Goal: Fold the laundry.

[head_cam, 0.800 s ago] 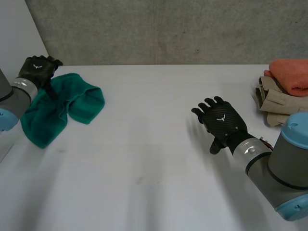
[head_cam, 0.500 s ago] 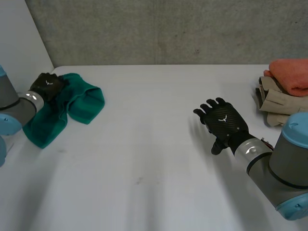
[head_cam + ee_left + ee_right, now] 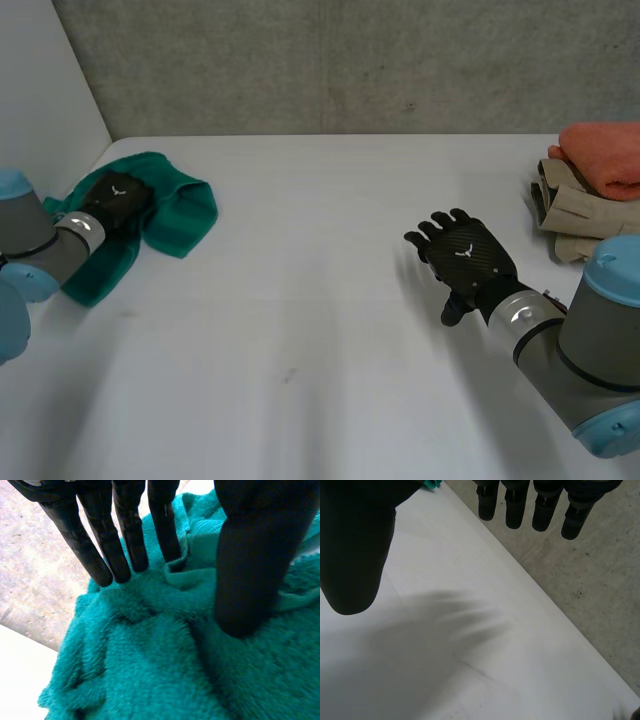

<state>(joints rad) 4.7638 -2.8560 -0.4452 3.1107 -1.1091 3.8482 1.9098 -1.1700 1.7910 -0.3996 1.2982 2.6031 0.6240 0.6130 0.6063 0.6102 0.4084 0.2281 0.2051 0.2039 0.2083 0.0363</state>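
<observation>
A crumpled green towel [image 3: 178, 212] lies at the far left of the white table [image 3: 300, 320]. My left hand [image 3: 117, 197] rests on top of its left part. In the left wrist view the fingers [image 3: 125, 545] are straight, and their tips and the thumb [image 3: 252, 575] touch the green towel [image 3: 150, 670], with a small ridge of cloth between them. My right hand [image 3: 465, 258] hovers open over the bare table right of the middle. Its thumb [image 3: 355, 545] and straight fingers [image 3: 520, 507] are spread with nothing between them.
At the right edge of the table sits a folded orange towel [image 3: 605, 155] on a folded beige cloth [image 3: 570, 215]. A grey concrete wall [image 3: 350, 60] runs behind the table, and a white panel [image 3: 40, 80] stands at the far left.
My left hand has come down from the towel's far corner onto the top of the towel, nearer to me. The right hand has only drifted slightly.
</observation>
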